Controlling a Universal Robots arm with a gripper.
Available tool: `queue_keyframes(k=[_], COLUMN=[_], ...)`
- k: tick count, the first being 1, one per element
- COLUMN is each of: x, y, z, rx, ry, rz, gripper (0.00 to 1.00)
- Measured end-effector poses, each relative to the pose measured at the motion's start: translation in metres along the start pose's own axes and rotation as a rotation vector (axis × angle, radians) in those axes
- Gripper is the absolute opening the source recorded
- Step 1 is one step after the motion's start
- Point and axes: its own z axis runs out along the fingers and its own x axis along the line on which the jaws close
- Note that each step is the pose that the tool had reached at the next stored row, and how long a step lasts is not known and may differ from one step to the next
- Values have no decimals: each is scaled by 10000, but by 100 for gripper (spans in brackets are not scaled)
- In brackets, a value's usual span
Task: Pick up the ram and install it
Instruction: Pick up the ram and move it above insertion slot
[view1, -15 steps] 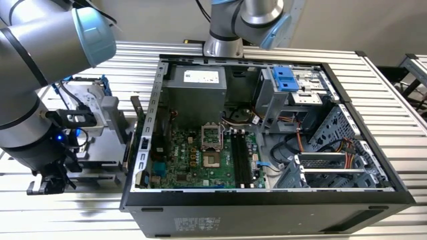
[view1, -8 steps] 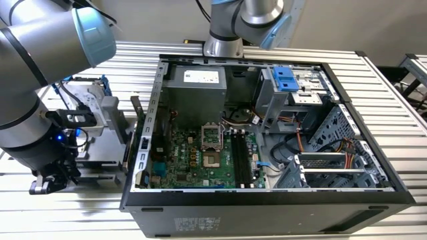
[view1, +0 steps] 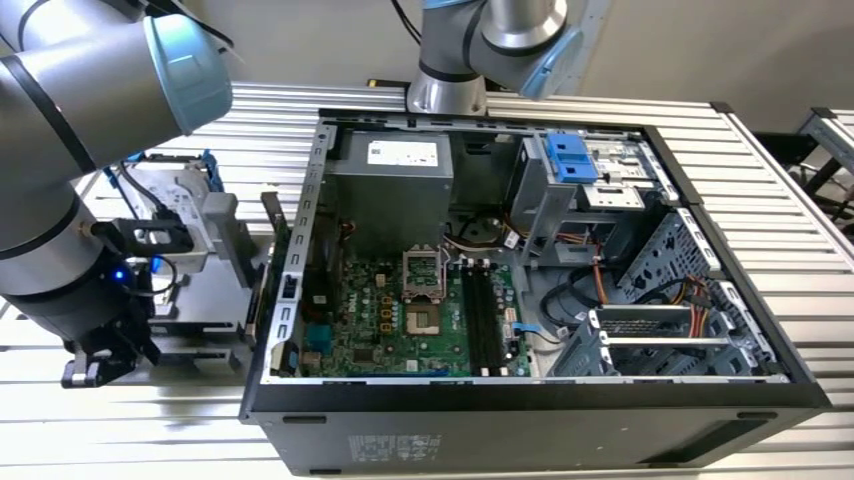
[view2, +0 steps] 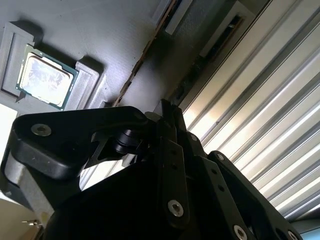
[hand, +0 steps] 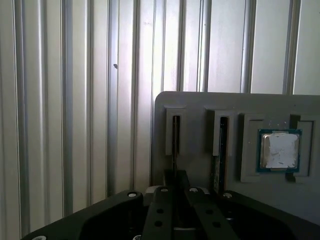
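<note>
Aligning: centre the gripper (hand: 175, 180) on the ram (hand: 175, 142), square to its thin edge; a skewed grasp would likely bind in the slot.
Ram location: standing on edge in a slot of the grey holder (hand: 200, 105), at the gripper's tip.
Gripper state: closed.
Markings: none legible on the holder or silver chip (hand: 279, 150).

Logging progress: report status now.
Gripper low over holder. Ram upright in slot, right by gripper. Chip alongside, not blocking.
</note>
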Motion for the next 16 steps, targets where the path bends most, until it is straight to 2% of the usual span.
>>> queue_keyframes(k=[7, 16], x=[0, -2], y=[0, 2], z=[-17, -134], rx=[-1, 0], ry=[0, 1], rz=[-11, -25], gripper=[0, 0])
